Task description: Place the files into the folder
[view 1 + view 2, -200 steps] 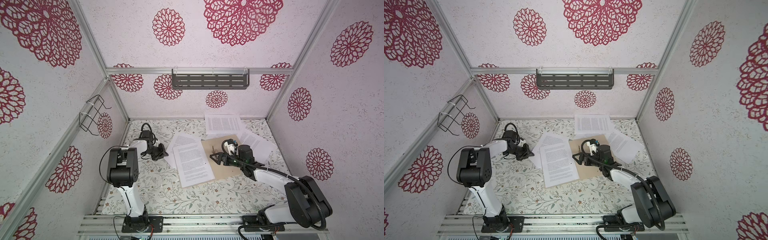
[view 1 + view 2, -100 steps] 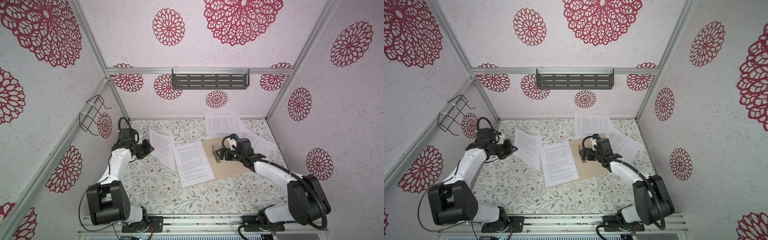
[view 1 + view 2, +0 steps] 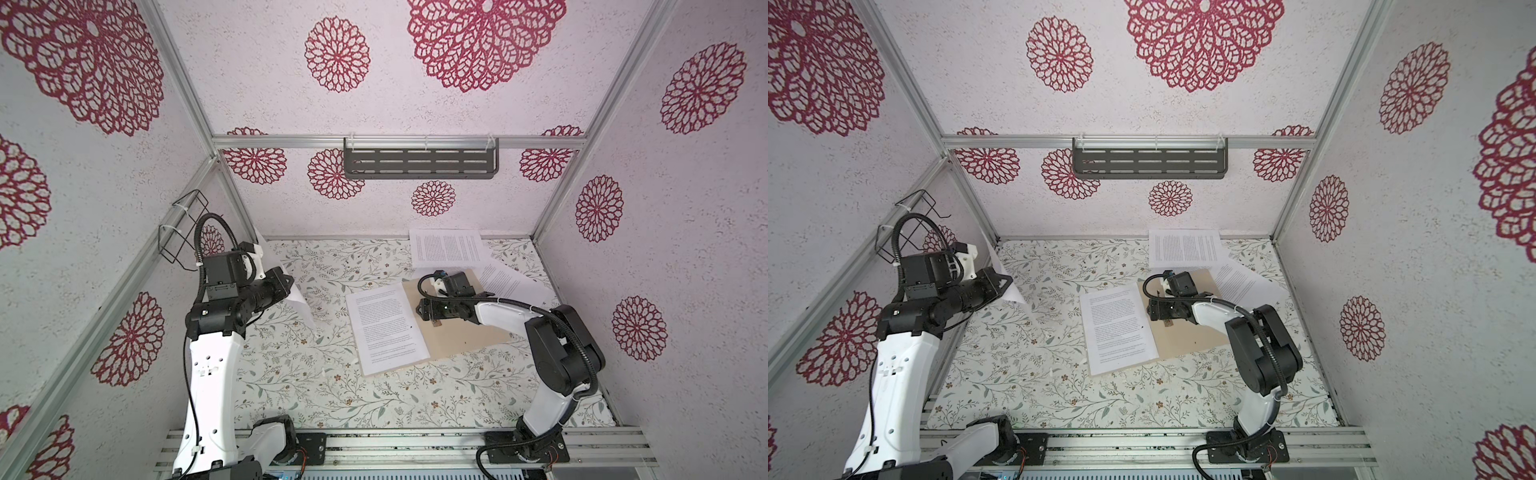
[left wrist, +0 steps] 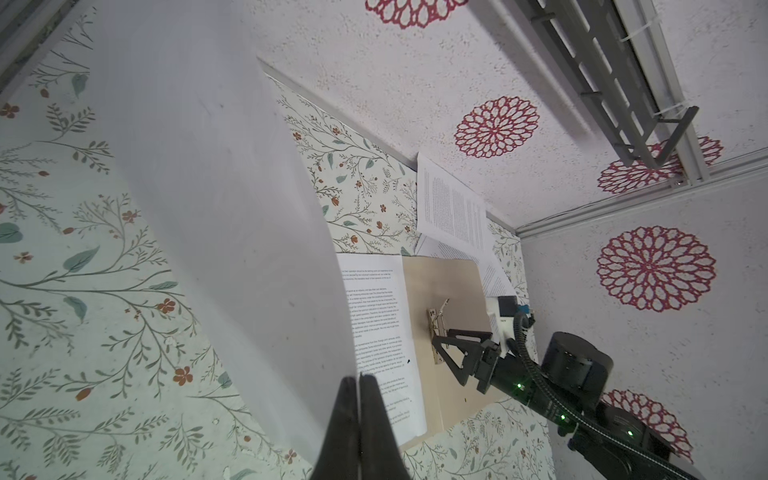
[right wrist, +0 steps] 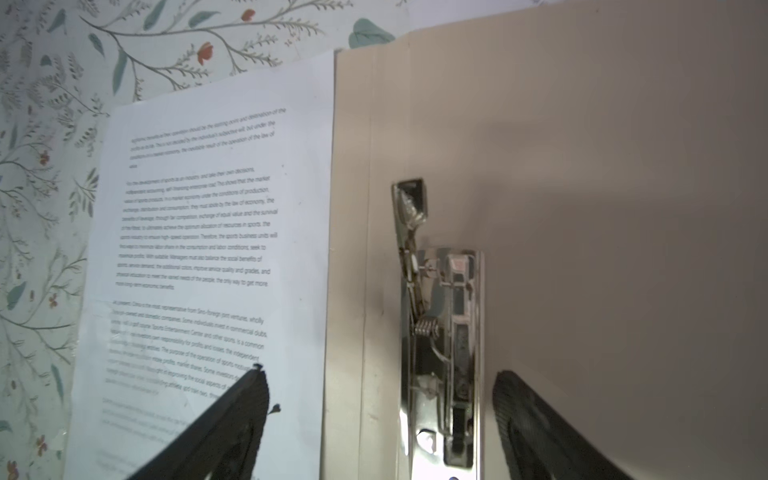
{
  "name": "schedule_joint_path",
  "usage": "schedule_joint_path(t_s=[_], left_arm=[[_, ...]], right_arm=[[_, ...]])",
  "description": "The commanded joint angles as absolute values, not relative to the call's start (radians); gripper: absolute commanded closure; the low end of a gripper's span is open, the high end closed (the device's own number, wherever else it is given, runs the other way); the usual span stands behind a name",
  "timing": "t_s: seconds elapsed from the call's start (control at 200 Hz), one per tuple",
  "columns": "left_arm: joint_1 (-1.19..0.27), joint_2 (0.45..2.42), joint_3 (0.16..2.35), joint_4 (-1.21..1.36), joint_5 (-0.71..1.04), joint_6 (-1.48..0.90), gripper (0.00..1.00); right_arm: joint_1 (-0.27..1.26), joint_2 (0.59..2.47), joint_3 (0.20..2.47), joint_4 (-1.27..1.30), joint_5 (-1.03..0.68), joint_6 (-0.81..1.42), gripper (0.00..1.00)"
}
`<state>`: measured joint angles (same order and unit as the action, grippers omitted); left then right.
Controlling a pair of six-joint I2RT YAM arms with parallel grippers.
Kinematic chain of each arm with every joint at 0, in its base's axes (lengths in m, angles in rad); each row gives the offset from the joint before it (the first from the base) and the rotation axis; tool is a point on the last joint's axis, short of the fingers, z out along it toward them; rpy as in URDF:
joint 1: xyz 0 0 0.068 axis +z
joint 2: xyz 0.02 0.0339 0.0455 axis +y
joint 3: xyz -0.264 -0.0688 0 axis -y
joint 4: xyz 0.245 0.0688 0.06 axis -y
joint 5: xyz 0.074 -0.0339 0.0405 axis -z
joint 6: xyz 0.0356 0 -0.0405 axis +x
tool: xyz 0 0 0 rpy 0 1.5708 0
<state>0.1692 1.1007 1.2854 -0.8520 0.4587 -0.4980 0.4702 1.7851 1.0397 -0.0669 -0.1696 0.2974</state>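
Left gripper point(image 4: 359, 376) was clamped on the edge of the held sheet point(image 4: 208, 208), which was lifted off the table point(image 3: 332, 399) at the far left. The side of the sheet facing the left wrist camera was blank. Right gripper point(image 5: 380, 374) had its jaws apart over the open folder point(image 3: 465, 336), which lay flat right of centre. One finger was above the printed sheet point(image 5: 216, 232) and the other above the folder's bare right half. The metal clip point(image 5: 449, 332) sat between them; contact couldn't be told. The printed sheet lay on the folder's left flap, with the flap's near edge showing beyond it. Only the right wrist view resolved the print. Fragments read "Sino-foreign joint ventures" and "the only way to get more"; the rest was too soft. In both top views the text was just grey lines. The left wrist view showed the clip's lever tilted up, which in a top view was only a small speck point(image 3: 434, 324). Both top views also showed a far sheet point(image 3: 446, 249) propped against the back wall point(image 3: 374, 208). Another sheet point(image 3: 511, 282) lay just beyond the folder's far-right corner.
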Motion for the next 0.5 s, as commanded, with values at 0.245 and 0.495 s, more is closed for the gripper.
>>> schedule_joint_path(t_s=[0.245,0.495], left_arm=[[0.111,1.173,1.366,-0.780,0.496,-0.552,1.00],[0.098,1.240,1.406,-0.722,0.482,-0.592,1.00]], right_arm=[[0.518,1.834,1.066,-0.047,-0.129,0.309,0.17],[0.621,1.847,1.043,-0.006,-0.135,0.391,0.23]])
